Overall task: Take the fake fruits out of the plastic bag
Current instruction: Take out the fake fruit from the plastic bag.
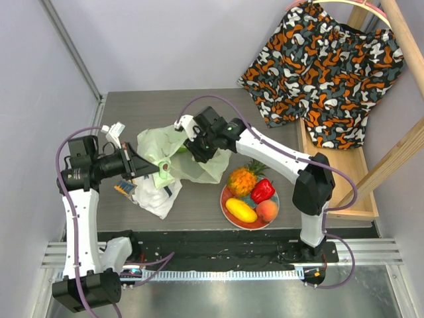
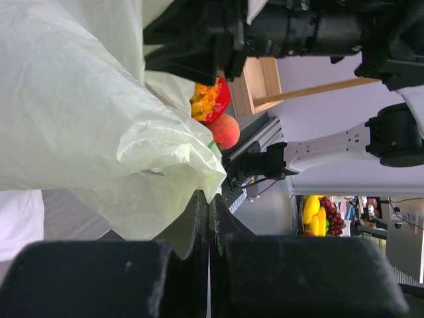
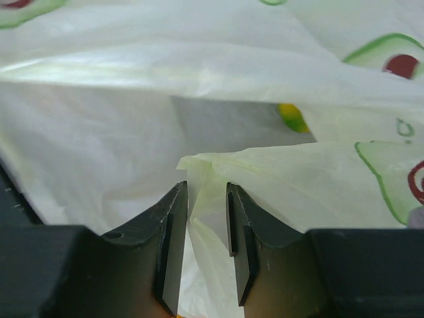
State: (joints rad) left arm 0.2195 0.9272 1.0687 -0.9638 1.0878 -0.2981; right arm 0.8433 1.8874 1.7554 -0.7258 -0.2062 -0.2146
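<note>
your left gripper: fingers pinched on crinkly pale-green plastic bag mid-table | your right gripper: fingers part open around bag fold | glossy plastic fruits on red plate

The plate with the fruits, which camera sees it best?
Top external: the whole red plate shows with four fruits on it. Left wrist catches only three fruits behind the bag. Right wrist shows no plate.

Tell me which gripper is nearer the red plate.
Right. The right gripper is at the bag just up-left of the plate; the left gripper grips the bag farther left.
</note>
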